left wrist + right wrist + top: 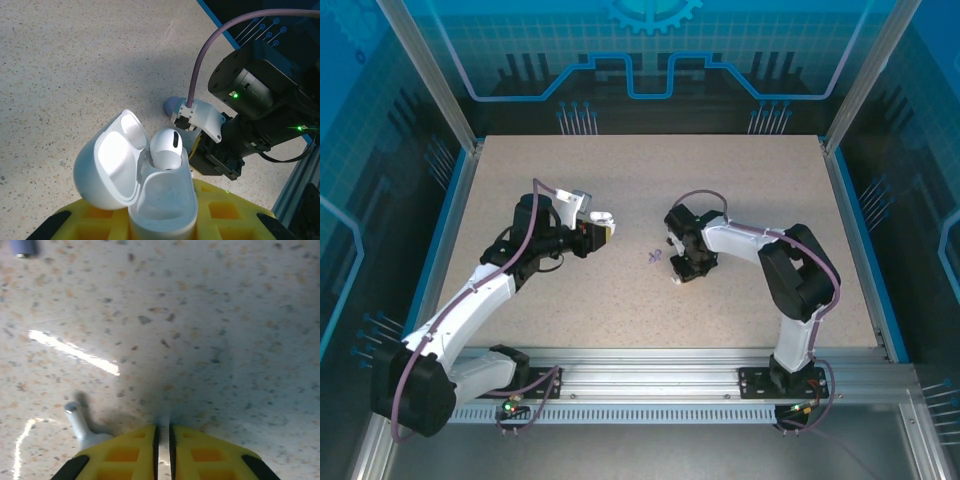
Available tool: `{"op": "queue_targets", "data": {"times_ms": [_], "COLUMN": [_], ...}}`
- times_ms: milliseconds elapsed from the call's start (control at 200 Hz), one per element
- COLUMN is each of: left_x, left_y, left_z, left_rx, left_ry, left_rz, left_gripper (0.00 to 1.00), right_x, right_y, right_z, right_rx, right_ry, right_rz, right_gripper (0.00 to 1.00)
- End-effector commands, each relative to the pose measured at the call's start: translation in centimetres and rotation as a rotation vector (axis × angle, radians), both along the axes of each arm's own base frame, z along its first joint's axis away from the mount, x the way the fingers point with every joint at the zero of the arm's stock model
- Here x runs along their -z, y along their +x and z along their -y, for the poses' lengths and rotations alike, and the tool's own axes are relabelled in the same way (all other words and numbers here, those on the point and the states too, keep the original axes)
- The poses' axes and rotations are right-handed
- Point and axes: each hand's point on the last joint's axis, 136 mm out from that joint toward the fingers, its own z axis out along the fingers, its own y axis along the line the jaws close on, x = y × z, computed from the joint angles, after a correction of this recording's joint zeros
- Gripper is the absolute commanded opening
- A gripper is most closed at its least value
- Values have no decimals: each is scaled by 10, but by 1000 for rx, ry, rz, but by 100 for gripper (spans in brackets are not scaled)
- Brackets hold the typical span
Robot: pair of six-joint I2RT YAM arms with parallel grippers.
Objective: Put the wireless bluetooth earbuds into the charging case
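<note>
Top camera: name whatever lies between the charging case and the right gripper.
In the top view, one small purple piece lies on the table between the charging case and the right gripper.

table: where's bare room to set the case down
Free on the table: far strip beyond both arms, near strip by the rail. Crowded: the middle, between left gripper and right gripper, around the lavender piece.

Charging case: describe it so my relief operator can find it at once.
On the speckled table, follow the left arm to its end effector. The charging case sits clamped between its yellow fingers. Unlike the small purple piece lying loose nearby, it is glossy white with its lid flipped open and one earbud seated inside.
</note>
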Motion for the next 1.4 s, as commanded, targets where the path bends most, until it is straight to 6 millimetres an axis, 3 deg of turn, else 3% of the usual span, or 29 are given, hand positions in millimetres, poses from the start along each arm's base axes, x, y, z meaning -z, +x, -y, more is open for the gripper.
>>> {"op": "queue_targets", "data": {"times_ms": [0, 310, 545, 740, 875, 1086, 1396], "left_x": [-17, -17, -17, -17, -18, -19, -19], "left_y": [0, -1, -2, -2, -2, -4, -4], "left_z": [2, 1, 0, 1, 1, 0, 0], "left_rx": [13, 9, 9, 10, 12, 12, 13], "left_ry": [8, 12, 12, 10, 7, 8, 14], "left_rz": [51, 54, 56, 55, 58, 60, 64], "left_gripper": [8, 9, 9, 9, 9, 9, 9], "right_x": [2, -13, -32, -47, -43, -27, -10], "right_y": [-13, -25, -14, -29, -27, -25, -23], "right_z": [-29, -72, -54, -70, -75, -80, -69], "right_rx": [-40, -83, -79, -144, -138, -149, -137], "right_ry": [82, 233, 149, 215, 193, 117, 26], "right_rz": [-56, -94, 2, 1, 21, 11, -9], "right_gripper": [16, 21, 31, 42, 50, 48, 43]}}
